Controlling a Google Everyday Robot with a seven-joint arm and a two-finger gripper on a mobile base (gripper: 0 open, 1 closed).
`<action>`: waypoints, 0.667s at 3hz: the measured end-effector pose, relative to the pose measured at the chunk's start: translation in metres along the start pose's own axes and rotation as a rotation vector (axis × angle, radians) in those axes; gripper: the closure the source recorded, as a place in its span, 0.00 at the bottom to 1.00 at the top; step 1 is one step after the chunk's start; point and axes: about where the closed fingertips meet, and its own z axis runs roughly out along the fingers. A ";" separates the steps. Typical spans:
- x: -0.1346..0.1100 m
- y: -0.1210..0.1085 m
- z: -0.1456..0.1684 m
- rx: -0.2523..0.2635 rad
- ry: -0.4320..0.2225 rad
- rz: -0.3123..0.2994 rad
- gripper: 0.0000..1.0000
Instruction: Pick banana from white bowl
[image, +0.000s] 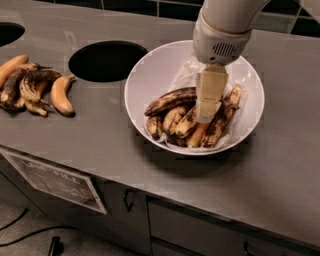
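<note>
1. Gripper (206, 118): hangs straight down over the white bowl (152, 70), tip above the fruit pile, slightly off bowl centre on the side away from the round hole (106, 61) in the counter (250, 185).
2. Jaws: only one broad cream face shows, so can't tell if wide or narrow, but they're holding nothing.
3. Banana (169, 100): the long blackish one, lying on top of the pile at the back of the bowl. Long axis runs across the bowl, low end twd the hole side, other end rising toward the gripper and hidden behind it.
4. Key relation: most of the banana's length lies hole-side of the jaws, w/ the tip nearer the shorter spotted bananas (175, 120) in front of it. Judgement: the tip likely needs a short shift twd the hole side and bowl back, w/ the jaws closing across the long axis near mid-length.
5. Risk: nabbing a spotted neighbour instead.
6. Loose bananas (35, 87) lie on the counter beyond the hole, well apart from the bowl. Not the target.
</note>
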 end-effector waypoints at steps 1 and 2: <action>-0.003 -0.003 0.011 -0.022 -0.015 -0.007 0.04; -0.002 -0.004 0.024 -0.049 -0.026 -0.006 0.14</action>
